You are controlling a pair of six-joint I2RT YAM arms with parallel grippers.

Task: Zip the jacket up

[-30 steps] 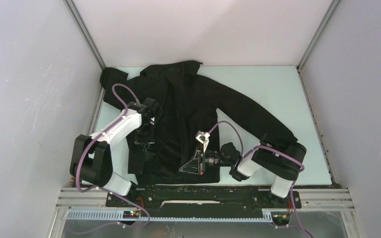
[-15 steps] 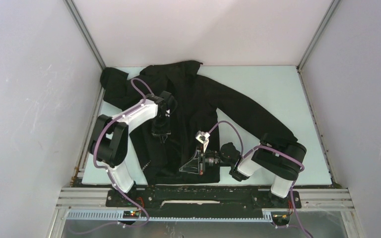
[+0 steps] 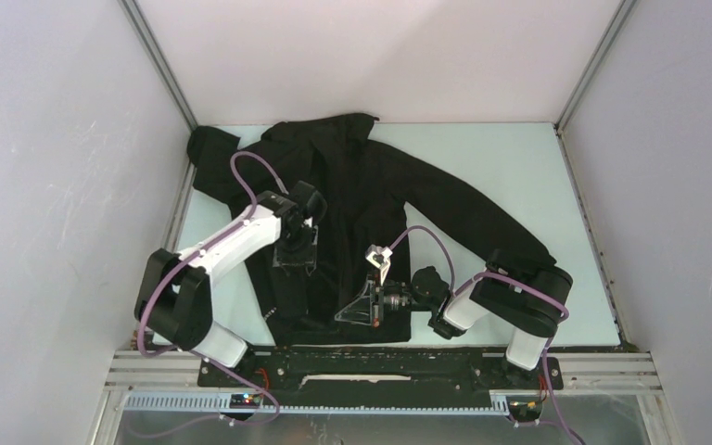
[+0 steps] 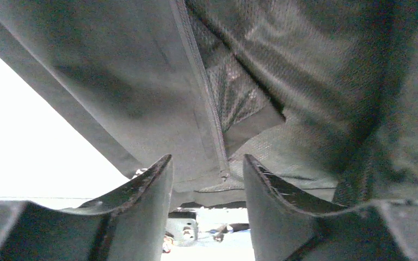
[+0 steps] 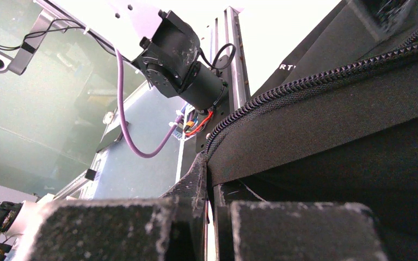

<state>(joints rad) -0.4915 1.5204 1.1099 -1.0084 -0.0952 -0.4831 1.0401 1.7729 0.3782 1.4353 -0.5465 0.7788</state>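
Observation:
The black jacket [image 3: 371,185] lies spread on the pale table, collar at the far side. My left gripper [image 3: 295,258] hovers over its left front panel. Its jaws are open with nothing between them. In the left wrist view the gripper [image 4: 207,159] frames the lower end of the zipper [image 4: 209,109], and mesh lining shows to the right of it. My right gripper [image 3: 354,311] is at the bottom hem. It is shut on the jacket's edge [image 5: 332,125], just below a row of zipper teeth [image 5: 305,84] that curves away up and right.
Grey walls enclose the table [image 3: 519,167] on three sides. The jacket's right sleeve [image 3: 482,222] runs toward the right arm's elbow. A black mounting rail [image 3: 380,357] runs along the near edge. The left arm's base joint [image 5: 174,51] shows in the right wrist view.
My left gripper moved right and farther out over the jacket front, drawing the left front panel with it, then opened and let go. The right gripper has held still, shut.

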